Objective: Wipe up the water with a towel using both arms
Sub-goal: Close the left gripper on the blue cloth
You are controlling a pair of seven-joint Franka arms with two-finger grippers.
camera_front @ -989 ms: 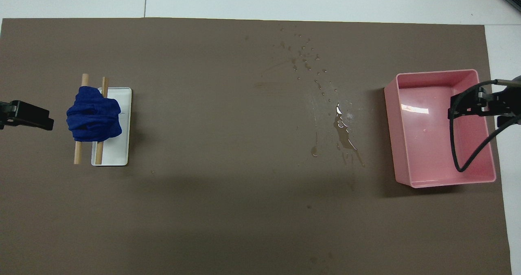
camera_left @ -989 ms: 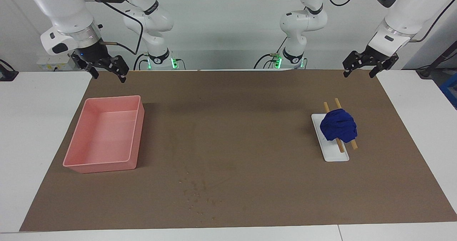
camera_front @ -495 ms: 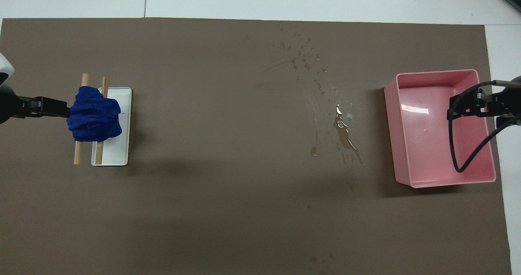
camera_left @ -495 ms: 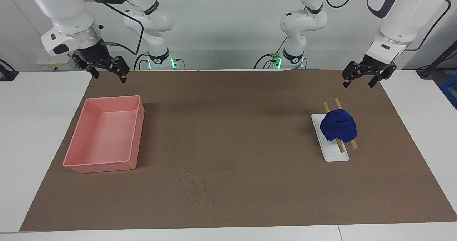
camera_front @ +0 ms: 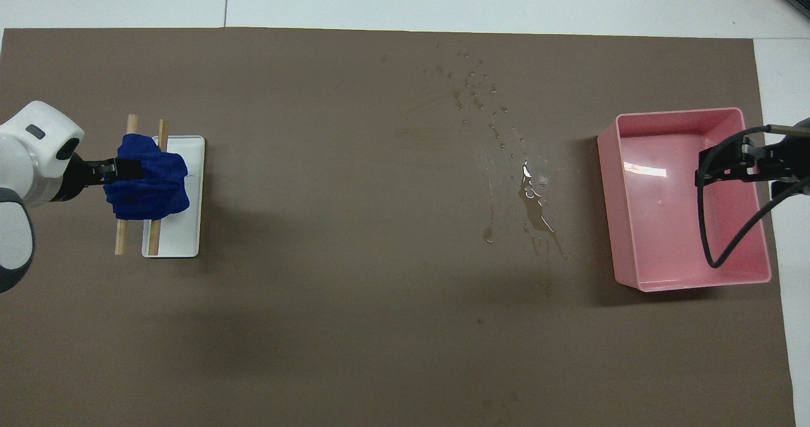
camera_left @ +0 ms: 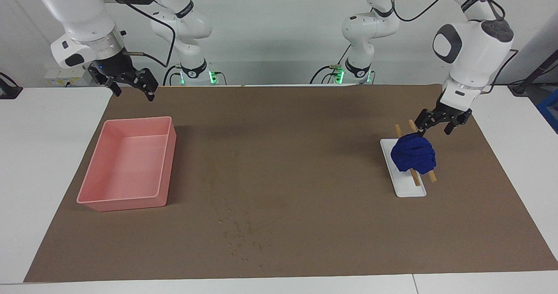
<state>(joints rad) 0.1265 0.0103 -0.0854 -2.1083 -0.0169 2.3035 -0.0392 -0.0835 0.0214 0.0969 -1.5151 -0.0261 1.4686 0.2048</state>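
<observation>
A brown mat [camera_left: 305,154] covers the middle of a white tabletop [camera_left: 48,154], with two white robot arms at one long side. Toward the left arm's end, a deep blue towel [camera_left: 413,155] sits bunched on two wooden rods [camera_left: 431,176] that lie across a flat white stand [camera_left: 407,187]. The left gripper [camera_left: 436,126] hangs above the towel, its fingers apart and clear of the cloth. Water [camera_front: 535,209] lies on the mat between the towel and a pink tray [camera_left: 98,202], much closer to the tray: a small glistening puddle, with tiny droplets scattered farther from the robots. The pink tray sits toward the right arm's end. The right gripper [camera_left: 130,87] waits in the air above the tray, its fingers apart and holding nothing.
</observation>
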